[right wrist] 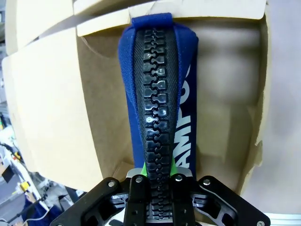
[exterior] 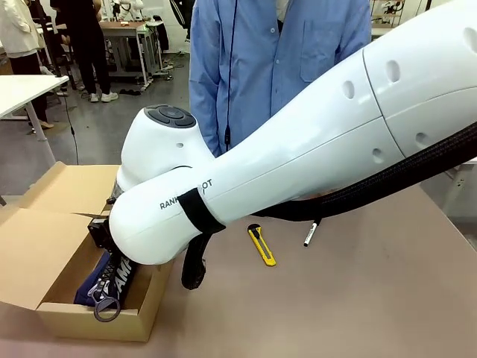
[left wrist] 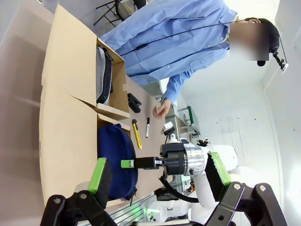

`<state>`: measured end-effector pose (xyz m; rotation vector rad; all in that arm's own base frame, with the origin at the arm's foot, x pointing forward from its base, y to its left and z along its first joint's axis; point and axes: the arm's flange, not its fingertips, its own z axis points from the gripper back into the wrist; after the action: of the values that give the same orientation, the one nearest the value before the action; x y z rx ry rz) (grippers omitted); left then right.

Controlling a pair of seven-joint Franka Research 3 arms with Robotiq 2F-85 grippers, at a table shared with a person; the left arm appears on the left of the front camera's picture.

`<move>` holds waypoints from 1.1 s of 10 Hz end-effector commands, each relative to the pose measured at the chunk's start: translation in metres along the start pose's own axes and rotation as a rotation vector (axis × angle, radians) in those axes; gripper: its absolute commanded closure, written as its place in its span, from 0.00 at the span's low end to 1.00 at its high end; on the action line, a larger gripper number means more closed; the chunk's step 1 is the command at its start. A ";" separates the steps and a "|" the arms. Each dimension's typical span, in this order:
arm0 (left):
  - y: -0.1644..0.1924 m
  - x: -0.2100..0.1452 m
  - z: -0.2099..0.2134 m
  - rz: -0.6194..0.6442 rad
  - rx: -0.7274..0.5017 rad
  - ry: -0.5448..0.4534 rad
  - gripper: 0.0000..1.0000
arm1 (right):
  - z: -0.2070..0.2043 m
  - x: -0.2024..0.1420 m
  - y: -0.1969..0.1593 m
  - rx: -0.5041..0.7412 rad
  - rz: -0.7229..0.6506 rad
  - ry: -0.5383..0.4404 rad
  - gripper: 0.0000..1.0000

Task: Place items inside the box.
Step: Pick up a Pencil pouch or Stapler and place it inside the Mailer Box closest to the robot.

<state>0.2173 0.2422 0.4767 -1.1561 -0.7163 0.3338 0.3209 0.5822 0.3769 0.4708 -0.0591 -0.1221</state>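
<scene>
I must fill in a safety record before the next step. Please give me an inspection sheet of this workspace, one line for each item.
Surface: brown table, no spills seen.
Job's things: navy pouch lies in the open box; yellow knife, marker and one stapler lie on the table outside it.
Clutter: second cardboard box holding a grey and black thing.
Grippers: left gripper open and empty; right gripper down in the box, set over the pouch's zip, grip uncertain.
Cables: black sleeved cable along the right arm.
Surroundings: person in a blue shirt at the far side.
</scene>
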 end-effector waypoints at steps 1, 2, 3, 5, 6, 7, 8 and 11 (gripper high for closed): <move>-0.001 0.000 -0.001 -0.021 -0.020 -0.011 0.00 | 0.001 -0.002 0.005 0.000 -0.027 0.029 0.32; -0.001 0.000 -0.001 -0.021 -0.020 -0.011 0.00 | 0.002 -0.003 0.005 0.006 -0.026 0.030 0.04; -0.001 0.000 -0.001 -0.021 -0.020 -0.011 0.00 | 0.003 -0.003 0.005 0.020 -0.028 0.038 0.00; -0.001 0.000 -0.001 -0.021 -0.020 -0.011 0.00 | 0.005 -0.003 0.003 0.040 -0.038 0.044 0.00; -0.001 0.000 -0.001 -0.021 -0.020 -0.011 0.00 | 0.007 -0.004 0.002 0.048 -0.038 0.042 0.00; -0.001 0.000 -0.001 -0.021 -0.020 -0.011 0.00 | 0.010 -0.004 0.001 0.058 -0.040 0.048 0.00; -0.001 0.000 -0.001 -0.021 -0.020 -0.011 0.00 | 0.013 -0.004 0.000 0.069 -0.039 0.057 0.00; -0.001 0.000 -0.001 -0.021 -0.020 -0.011 0.00 | 0.063 -0.008 -0.020 0.141 -0.016 0.117 0.00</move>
<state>0.2173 0.2422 0.4767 -1.1561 -0.7163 0.3337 0.3127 0.5771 0.4077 0.5682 0.0175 -0.1393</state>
